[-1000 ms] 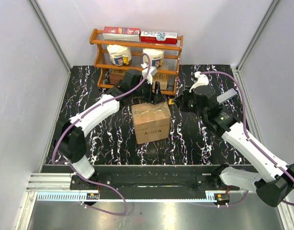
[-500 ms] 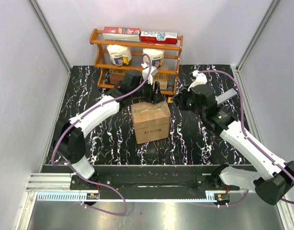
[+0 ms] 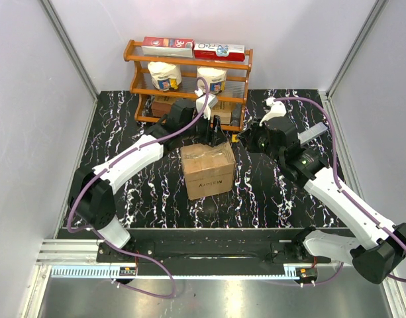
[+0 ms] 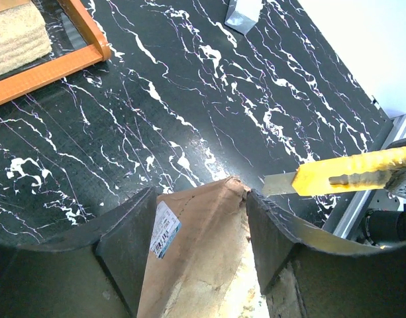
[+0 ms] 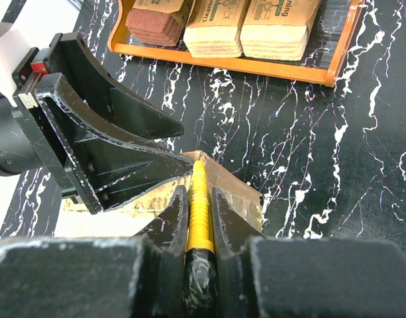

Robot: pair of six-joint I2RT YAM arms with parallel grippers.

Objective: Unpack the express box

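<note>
Since a second ago, my left gripper [image 3: 213, 130] has narrowed slightly, its half-spread fingers [image 4: 126, 242] straddling the far top edge of the express box [image 3: 207, 170], centre frame. The right gripper [image 5: 199, 218] pinches a yellow utility knife [image 4: 352, 173], blade just beside that corner. My worry: the blade nicks the left finger (they're close) or cuts into the contents.

Express box [image 3: 207, 170] mid-table; rack [image 3: 187, 66] behind; knife [image 5: 197, 207] at box's right.
</note>
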